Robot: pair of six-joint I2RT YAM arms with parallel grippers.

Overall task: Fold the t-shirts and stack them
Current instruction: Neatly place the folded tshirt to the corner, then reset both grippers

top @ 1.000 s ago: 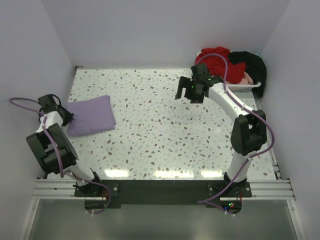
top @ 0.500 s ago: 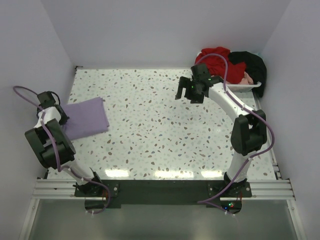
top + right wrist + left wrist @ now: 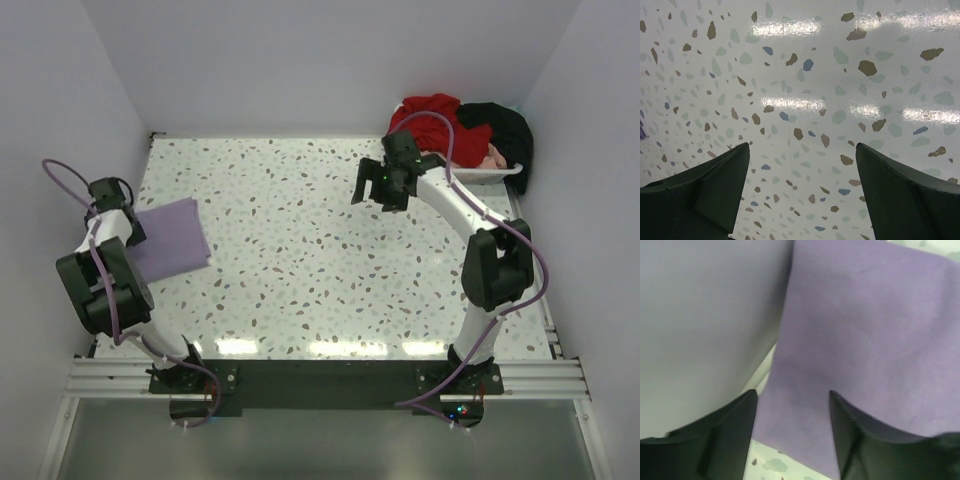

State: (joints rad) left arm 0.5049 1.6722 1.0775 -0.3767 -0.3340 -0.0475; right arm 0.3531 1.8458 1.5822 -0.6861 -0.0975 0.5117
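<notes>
My left gripper (image 3: 792, 396) stands with its fingers apart, clamping nothing. The folded lavender t-shirt (image 3: 865, 340) lies flat beneath and ahead of them, close to the side wall (image 3: 705, 315); I judge that spot keeps the stack out of the way. My right gripper (image 3: 802, 146) gapes wide over the bare speckled table (image 3: 805, 65), ready for the red t-shirt (image 3: 430, 115) and black t-shirt (image 3: 505, 125) heaped behind my wrist. That heap mostly hides the white tray (image 3: 503, 173), so I cannot count the shirts in it.

A speckled terrazzo worktop (image 3: 320, 250) is enclosed by plain pale walls (image 3: 300, 60); a white tray (image 3: 497, 176) is set at its far right corner.
</notes>
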